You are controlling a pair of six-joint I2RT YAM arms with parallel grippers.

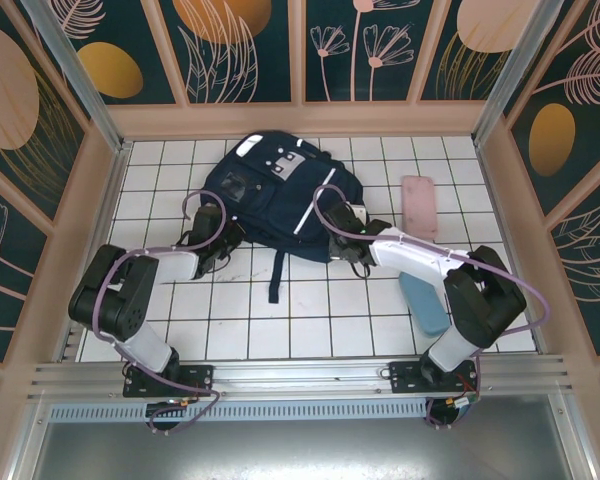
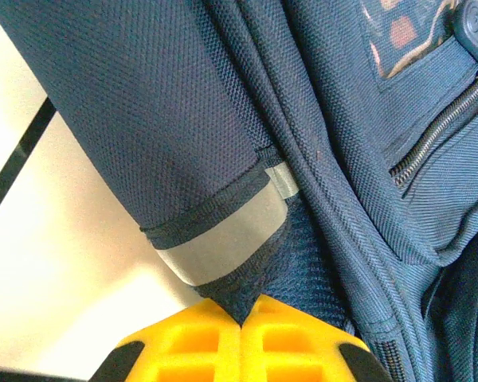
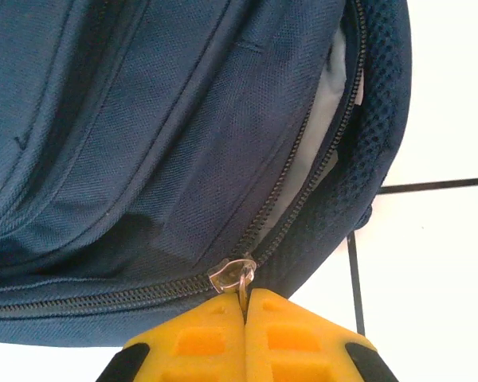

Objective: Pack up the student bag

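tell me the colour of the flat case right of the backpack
Pale pink case, clearest in the top external view.

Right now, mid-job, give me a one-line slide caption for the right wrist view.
Right hand pinches the zipper pull of the navy backpack, zip partly open on grey lining.

Dark navy student bag [image 1: 265,190], grey-white stripes [image 2: 223,239]; white-tiled table [image 1: 230,310]; pale pink pouch [image 1: 418,207]; a bluish, perhaps teal, case [image 1: 425,305].
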